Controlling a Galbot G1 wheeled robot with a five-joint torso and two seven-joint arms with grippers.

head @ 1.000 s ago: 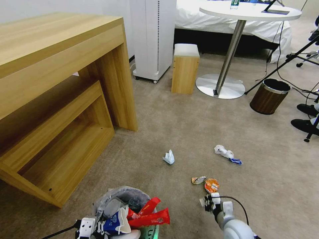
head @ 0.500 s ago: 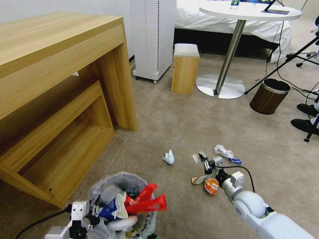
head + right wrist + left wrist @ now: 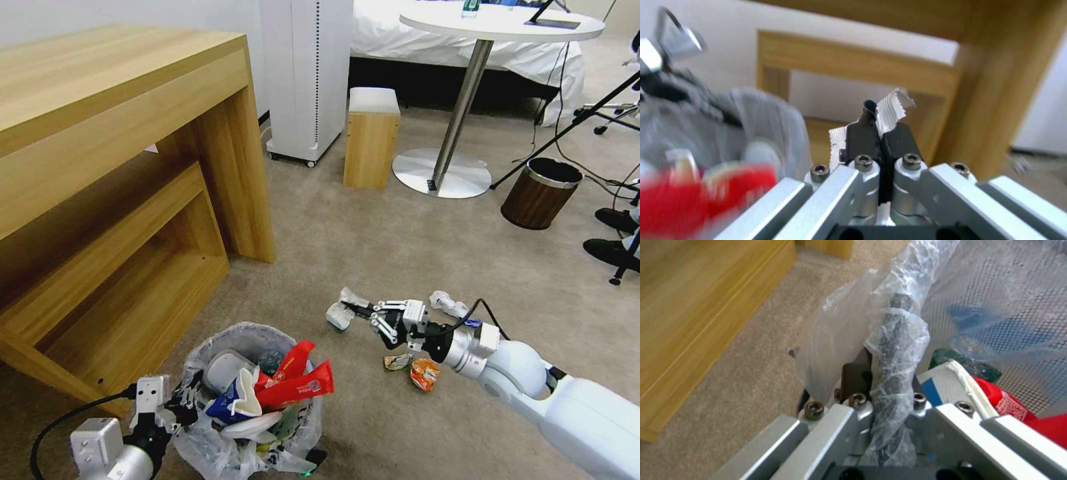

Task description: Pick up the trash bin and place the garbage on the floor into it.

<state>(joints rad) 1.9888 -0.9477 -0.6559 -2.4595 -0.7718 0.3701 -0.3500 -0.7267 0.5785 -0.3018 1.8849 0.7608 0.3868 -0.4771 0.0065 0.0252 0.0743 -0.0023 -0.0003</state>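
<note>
step: carry to bin | right gripper [image 3: 357,309] clamped on silvery wrapper scrap [image 3: 891,111], held above carpet | left gripper [image 3: 177,408] pinching rim of trash bin [image 3: 250,400], lower left, already heaped | next: swing scrap over opening, then release

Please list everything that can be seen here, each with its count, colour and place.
trash bin: one, whitish bag liner, front left, full of litter
crumpled paper: one, white, carpet under the right gripper's tip
orange wrapper: one, carpet below the right arm
tan wrapper: one, beside the orange one
scrap: one, white, held
desk: one, light wood, left
stool: one, wood, white top, back
round table: one, white, back right
brown bin: one, near the table's base
left gripper: shut on the trash bin's rim
right gripper: shut on the scrap
</note>
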